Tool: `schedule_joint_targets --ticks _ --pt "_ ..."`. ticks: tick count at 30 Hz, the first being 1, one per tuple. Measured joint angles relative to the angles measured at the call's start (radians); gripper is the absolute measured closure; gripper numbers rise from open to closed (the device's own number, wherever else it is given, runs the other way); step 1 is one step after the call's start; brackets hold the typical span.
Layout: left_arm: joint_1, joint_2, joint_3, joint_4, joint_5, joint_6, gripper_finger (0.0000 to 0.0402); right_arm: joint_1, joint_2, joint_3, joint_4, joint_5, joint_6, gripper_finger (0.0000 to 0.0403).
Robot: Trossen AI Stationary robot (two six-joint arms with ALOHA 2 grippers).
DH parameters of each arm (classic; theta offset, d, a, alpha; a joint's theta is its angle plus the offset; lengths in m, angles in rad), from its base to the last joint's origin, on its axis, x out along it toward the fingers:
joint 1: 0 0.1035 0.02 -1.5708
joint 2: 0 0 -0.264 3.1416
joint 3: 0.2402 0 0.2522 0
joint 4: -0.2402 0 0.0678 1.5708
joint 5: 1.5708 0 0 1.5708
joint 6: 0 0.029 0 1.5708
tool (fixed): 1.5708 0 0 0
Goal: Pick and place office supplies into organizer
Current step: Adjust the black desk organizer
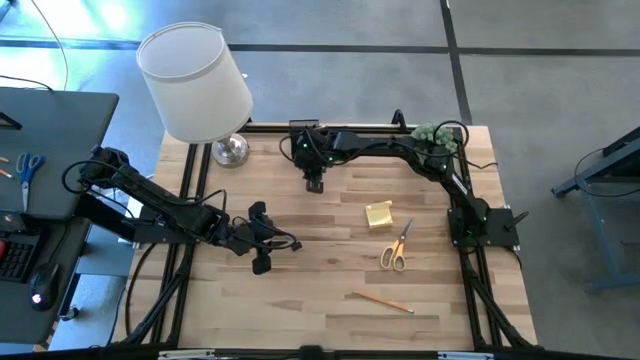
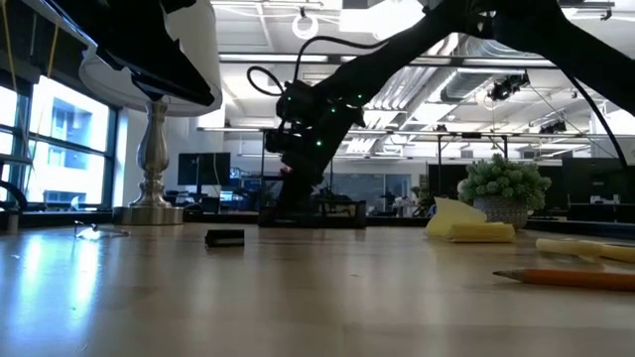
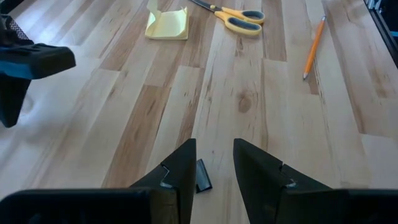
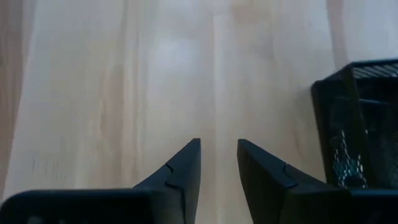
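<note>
The black mesh organizer (image 4: pixel 360 118) stands at the table's far middle, beside my right gripper (image 4: pixel 217 155), which is open and empty over bare wood (image 1: pixel 315 183). My left gripper (image 3: pixel 214 162) is open and hovers left of centre (image 1: pixel 262 248). A small dark clip (image 3: pixel 203 176) lies flat on the table below its fingers, untouched; it also shows in the low view (image 2: pixel 225 237). The yellow sticky-note pad (image 1: pixel 379 214), orange-handled scissors (image 1: pixel 396 247) and a wooden pencil (image 1: pixel 382 300) lie on the table's right half.
A white-shaded lamp (image 1: pixel 195 80) with a chrome base (image 1: pixel 230 151) stands at the far left corner. A small potted plant (image 1: pixel 436 136) stands at the far right. Blue-handled scissors (image 1: pixel 30 168) lie on a side desk off the table's left.
</note>
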Motion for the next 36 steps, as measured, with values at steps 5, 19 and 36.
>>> schedule_joint_targets --ticks 5,19,36 --pt "0.000 0.000 0.000 -0.001 0.000 0.000 0.0305 0.000 -0.006 0.016 -0.040 0.019 0.062 0.0322" --pt "0.000 0.000 0.000 -0.007 0.000 0.000 0.0305 -0.057 -0.010 0.124 -0.199 0.025 0.054 0.0354" --pt "0.000 0.000 0.000 -0.007 0.000 0.000 0.0305 -0.085 -0.010 0.124 -0.216 0.090 0.005 0.0401"
